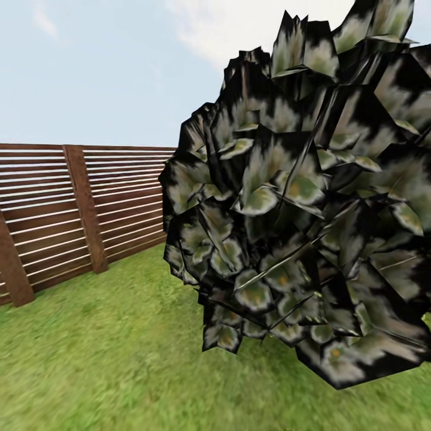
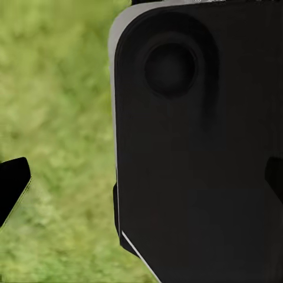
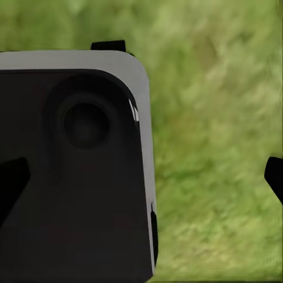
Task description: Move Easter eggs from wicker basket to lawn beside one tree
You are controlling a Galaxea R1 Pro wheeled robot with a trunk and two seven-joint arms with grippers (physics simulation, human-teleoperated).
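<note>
The Easter eggs, the wicker basket and the tree are out of view. The lawn (image 1: 108,359) spreads across the lower part of the head view. Grass (image 2: 53,118) also lies beneath both wrist cameras. My left gripper (image 2: 144,183) is open, with its dark fingertips (image 2: 12,187) at the picture's two edges and nothing between them. My right gripper (image 3: 143,180) is open as well, its fingertips (image 3: 275,177) wide apart and empty. A black panel with a grey rim (image 2: 200,147) of my own body sits beyond each gripper.
A big clump of dark, black-edged leaves (image 1: 299,203) hangs close in front at the right, reaching nearly down to the grass. The brown slat fence (image 1: 84,203) closes the garden at the left. Open grass lies between the fence and the foliage.
</note>
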